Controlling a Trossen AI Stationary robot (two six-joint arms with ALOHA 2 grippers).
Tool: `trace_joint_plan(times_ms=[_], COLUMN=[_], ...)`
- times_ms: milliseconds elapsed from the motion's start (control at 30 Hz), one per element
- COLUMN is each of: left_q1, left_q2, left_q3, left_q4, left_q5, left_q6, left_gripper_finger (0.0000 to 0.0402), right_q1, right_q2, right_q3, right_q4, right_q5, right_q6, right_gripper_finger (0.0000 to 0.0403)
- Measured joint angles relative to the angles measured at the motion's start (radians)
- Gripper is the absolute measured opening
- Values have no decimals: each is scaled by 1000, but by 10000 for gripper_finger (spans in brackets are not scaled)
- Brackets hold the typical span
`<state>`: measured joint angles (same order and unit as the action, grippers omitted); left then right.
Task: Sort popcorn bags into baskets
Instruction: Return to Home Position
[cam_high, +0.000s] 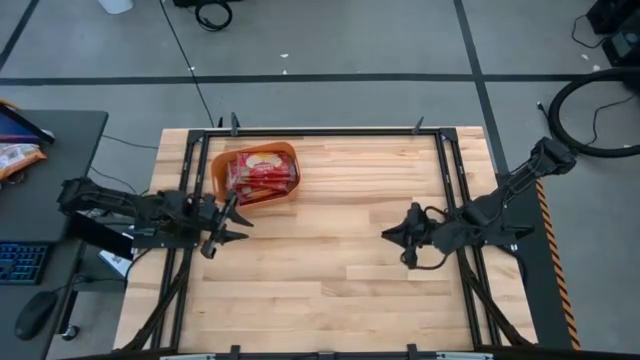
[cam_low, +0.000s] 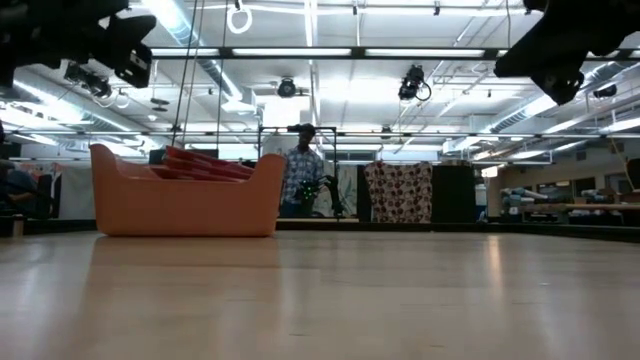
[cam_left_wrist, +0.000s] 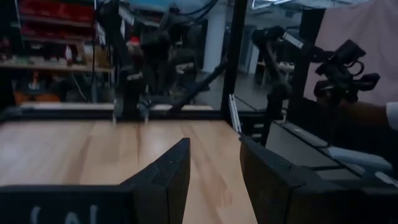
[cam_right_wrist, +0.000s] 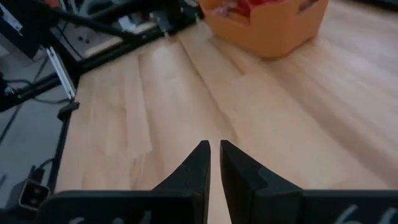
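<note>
Now the bags (cam_high: 262, 172) lie piled in the tub (cam_high: 217, 165), which stands near the bench's (cam_high: 330, 290) far-left corner, a little in from both edges. From table height the red packets show just above the tub's rim, stacked flat and leaning slightly. No bag shows on the bare wood.

The left gripper (cam_high: 236, 226) hovers over the bench near its left edge, just beside the tub's near side and not touching it. Its fingers (cam_left_wrist: 168, 174) stand moderately apart with nothing between them.

The right gripper (cam_high: 390, 233) hangs over the bench towards its right edge, well apart from the tub and pointing inward. Its fingers (cam_right_wrist: 193, 168) are drawn almost together, only a thin slit between the tips, and hold nothing.
</note>
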<state>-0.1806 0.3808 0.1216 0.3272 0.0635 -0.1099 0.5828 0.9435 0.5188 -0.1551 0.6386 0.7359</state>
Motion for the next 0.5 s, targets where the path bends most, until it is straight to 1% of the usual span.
trace_joint_plan(times_ms=[100,200,267,333,400,500], left_q1=[0,1,1,1,1,1], left_q2=[-37,-49,-46,-43,-36,-27], left_q3=[0,1,1,1,0,0], left_q4=[-16,-15,-13,-29,-30,-35], left_q5=[-2,-14,-16,-16,-18,-19], left_q6=[16,17,17,10,-6,-18], left_gripper_finger=[146,146,146,146,146,146], right_q1=[2,-6,-11,-10,-9,-10], right_q2=[-43,-78,-96,-99,-92,-76], right_q3=[-3,-3,-3,-4,-3,-3], right_q4=[-12,-18,-37,-4,25,72], right_q5=[20,25,-23,-89,-116,-117], right_q6=[-41,-123,-148,-182,-201,-213], right_gripper_finger=[41,39,39,40,40,40])
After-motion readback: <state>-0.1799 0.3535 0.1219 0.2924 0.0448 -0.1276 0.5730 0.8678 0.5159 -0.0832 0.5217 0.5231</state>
